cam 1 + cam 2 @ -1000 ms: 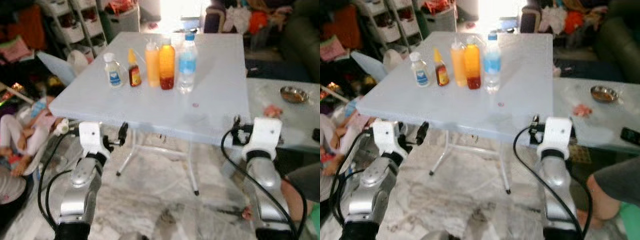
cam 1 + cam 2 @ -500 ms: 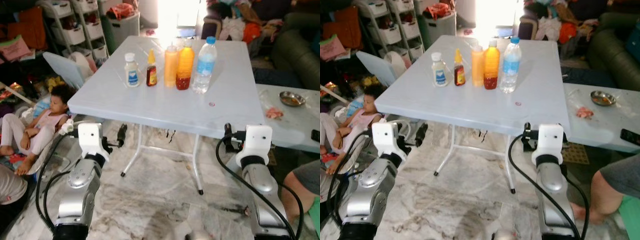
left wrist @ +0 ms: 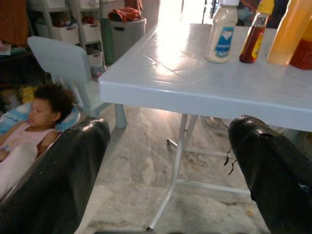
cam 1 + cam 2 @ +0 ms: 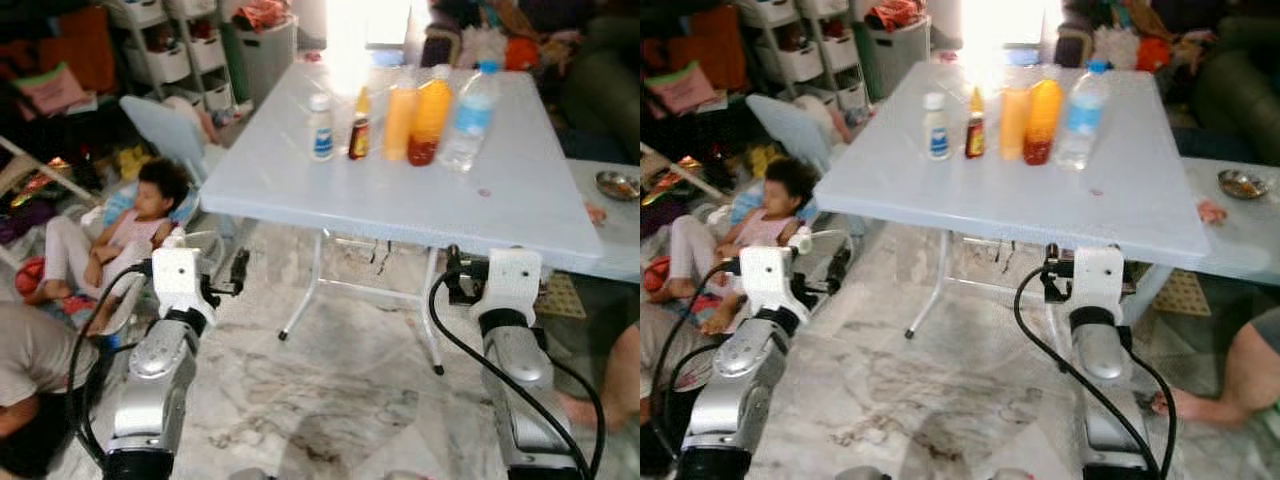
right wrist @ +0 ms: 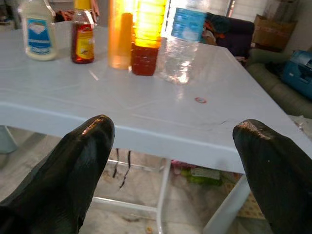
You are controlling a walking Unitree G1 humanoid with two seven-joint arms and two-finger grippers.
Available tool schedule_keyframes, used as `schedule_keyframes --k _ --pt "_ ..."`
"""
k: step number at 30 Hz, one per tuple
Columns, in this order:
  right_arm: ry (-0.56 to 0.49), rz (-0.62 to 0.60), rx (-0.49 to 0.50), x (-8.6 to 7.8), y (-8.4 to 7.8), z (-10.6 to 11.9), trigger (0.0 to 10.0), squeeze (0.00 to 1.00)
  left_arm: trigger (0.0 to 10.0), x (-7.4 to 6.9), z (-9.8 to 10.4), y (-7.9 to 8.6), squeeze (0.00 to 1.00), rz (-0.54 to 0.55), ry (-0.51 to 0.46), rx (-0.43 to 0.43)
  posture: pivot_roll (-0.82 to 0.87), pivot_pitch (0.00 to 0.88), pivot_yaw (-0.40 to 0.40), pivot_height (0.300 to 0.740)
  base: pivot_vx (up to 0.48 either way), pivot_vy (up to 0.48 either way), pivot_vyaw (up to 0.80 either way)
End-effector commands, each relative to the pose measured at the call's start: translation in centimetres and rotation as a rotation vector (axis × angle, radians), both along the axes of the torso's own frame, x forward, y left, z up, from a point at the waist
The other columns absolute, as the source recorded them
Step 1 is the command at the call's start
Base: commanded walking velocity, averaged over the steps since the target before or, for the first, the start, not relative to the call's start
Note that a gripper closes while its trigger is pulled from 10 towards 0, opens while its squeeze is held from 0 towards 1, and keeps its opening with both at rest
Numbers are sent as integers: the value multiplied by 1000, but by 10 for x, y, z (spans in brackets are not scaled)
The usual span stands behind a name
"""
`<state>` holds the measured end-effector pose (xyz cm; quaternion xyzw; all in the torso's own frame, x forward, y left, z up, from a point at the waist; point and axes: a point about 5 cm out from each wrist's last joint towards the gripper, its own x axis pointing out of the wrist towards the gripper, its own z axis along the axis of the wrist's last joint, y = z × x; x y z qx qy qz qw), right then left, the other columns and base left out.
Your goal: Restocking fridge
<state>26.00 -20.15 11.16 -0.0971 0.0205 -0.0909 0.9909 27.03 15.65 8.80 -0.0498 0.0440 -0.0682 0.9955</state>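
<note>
Five bottles stand in a row on the pale blue folding table (image 4: 400,205): a small white bottle (image 4: 320,128), a brown sauce bottle (image 4: 359,130), a yellow squeeze bottle (image 4: 400,122), an orange juice bottle (image 4: 430,125) and a clear water bottle (image 4: 468,122). My left gripper (image 3: 170,129) is open and empty, held low in front of the table's near left corner. My right gripper (image 5: 174,127) is also open and empty, just in front of the table's front edge, facing the bottles. Both sets of fingers are well short of the bottles.
A child (image 4: 135,215) reclines in a low seat at my left, beside a pale plastic chair (image 4: 170,120). Another person (image 4: 30,360) is at the lower left, and a person's leg (image 4: 615,385) at the right. A low table with a metal bowl (image 4: 618,184) stands on the right. Storage shelves (image 4: 180,50) fill the back left.
The whole view has shifted: the table and bottles now sit further right and higher, and more floor and the child show at left. Both grippers stay open and low.
</note>
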Motion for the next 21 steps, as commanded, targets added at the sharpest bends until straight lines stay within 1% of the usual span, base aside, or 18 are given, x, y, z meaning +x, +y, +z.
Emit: schedule_keyframes --k 1,9,10,15,18,21 --pt "-18 -15 -1 2 -3 4 10000 0 10000 4 7 -3 0 -15 -33 11 -62 0 40 740 0 0 0" --pt "-28 -10 -17 3 -4 8 10000 0 10000 6 12 2 0 50 -67 11 -52 0 3 740 0 0 0" --pt "-34 -12 -19 1 -5 9 10000 0 10000 5 13 6 0 73 -74 16 -49 0 -2 740 0 0 0" --pt "-49 -8 -39 -6 -3 11 10000 0 10000 3 15 13 0 109 -82 26 -44 0 -1 740 0 0 0" --pt "-51 -1 -49 -7 -1 11 10000 0 10000 2 15 14 0 98 -81 22 -46 0 7 740 0 0 0" --pt "-54 -3 -53 -7 1 11 10000 0 10000 1 14 8 0 51 -79 12 -50 0 15 740 0 0 0"
